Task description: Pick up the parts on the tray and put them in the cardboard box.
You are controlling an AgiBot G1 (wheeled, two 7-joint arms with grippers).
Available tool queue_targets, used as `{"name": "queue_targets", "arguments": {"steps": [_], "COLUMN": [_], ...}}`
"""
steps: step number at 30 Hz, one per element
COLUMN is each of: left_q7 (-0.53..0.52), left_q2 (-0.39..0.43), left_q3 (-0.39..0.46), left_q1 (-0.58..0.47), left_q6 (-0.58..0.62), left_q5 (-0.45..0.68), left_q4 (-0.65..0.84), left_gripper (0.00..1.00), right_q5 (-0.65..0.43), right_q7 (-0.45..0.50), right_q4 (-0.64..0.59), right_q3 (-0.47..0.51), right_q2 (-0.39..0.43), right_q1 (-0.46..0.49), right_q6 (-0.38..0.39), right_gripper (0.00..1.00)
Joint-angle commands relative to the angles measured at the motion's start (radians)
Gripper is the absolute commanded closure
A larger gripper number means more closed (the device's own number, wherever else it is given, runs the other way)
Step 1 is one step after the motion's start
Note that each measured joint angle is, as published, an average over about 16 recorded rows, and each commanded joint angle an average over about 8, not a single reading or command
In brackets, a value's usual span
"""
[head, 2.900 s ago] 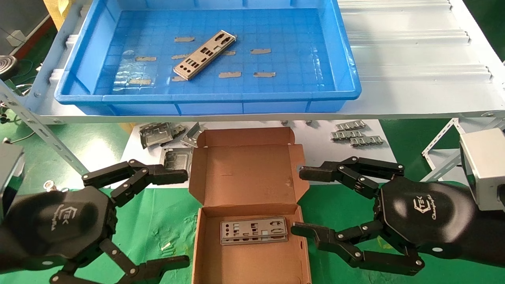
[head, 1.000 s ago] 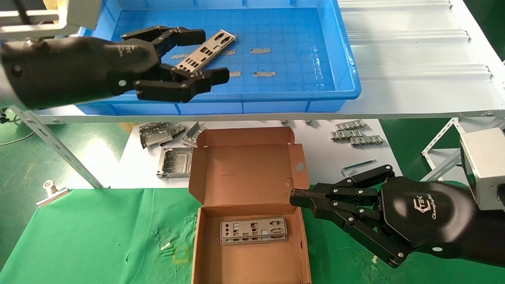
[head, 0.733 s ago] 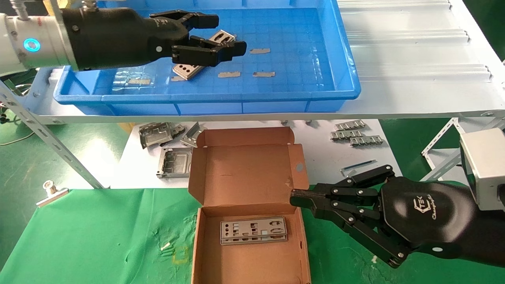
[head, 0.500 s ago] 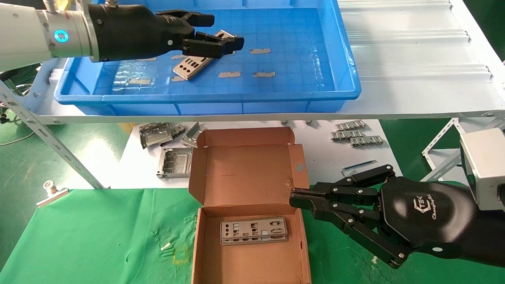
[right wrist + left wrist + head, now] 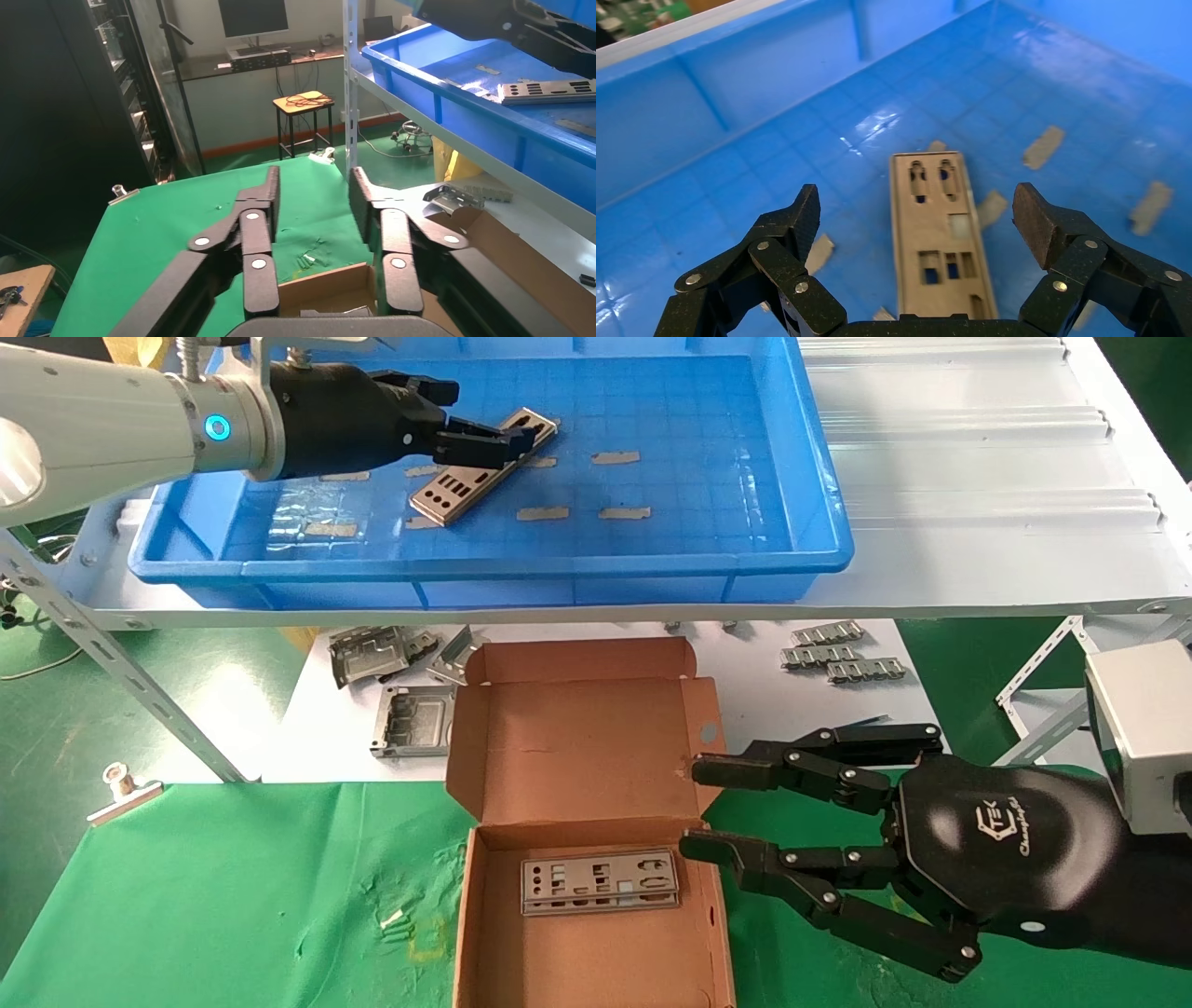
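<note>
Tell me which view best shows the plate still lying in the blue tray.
The left wrist view: the plate fills the centre between the open left gripper, its cutouts clear. The head view shows the plate whole but partly behind the gripper's fingers. The right wrist view shows only a distant sliver.

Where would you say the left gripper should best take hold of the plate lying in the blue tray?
Probably across its narrow width near mid-length, coming from above. The plate lies flat on the tray floor, and the open left gripper already straddles its long edges.
</note>
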Motion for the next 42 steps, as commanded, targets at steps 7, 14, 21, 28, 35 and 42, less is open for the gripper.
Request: {"name": "queue_targets", "arguments": {"steps": [7, 14, 21, 28, 35, 42], "left_q7": [-0.017, -0.041, -0.068, -0.086, -0.090, -0.091], "left_q2": [0.030, 0.034, 0.036, 0.037, 0.038, 0.038], "left_q3": [0.014, 0.016, 0.013, 0.021, 0.032, 0.040], "left_q1": [-0.012, -0.003, 0.004, 0.010, 0.013, 0.014], "left_q6": [-0.040, -0.022, -0.036, -0.033, -0.031, -0.036], "left_q5": [0.019, 0.019, 0.009, 0.014, 0.022, 0.024], "left_q4": [0.033, 0.027, 0.021, 0.008, -0.008, -0.020], "left_gripper": [0.00, 0.25, 1.00, 1.00, 1.00, 1.00], "right_q5": [0.000, 0.000, 0.000, 0.000, 0.000, 0.000], "right_q7": [0.000, 0.000, 0.000, 0.000, 0.000, 0.000], "right_q4": [0.000, 0.000, 0.000, 0.000, 0.000, 0.000], "right_q3": [0.000, 0.000, 0.000, 0.000, 0.000, 0.000], "right_q2": [0.000, 0.000, 0.000, 0.000, 0.000, 0.000], "right_q1": [0.000, 0.000, 0.000, 0.000, 0.000, 0.000], "right_q6": [0.000, 0.000, 0.000, 0.000, 0.000, 0.000], "right_gripper": [0.00, 0.00, 0.00, 0.00, 0.00, 0.00]}}
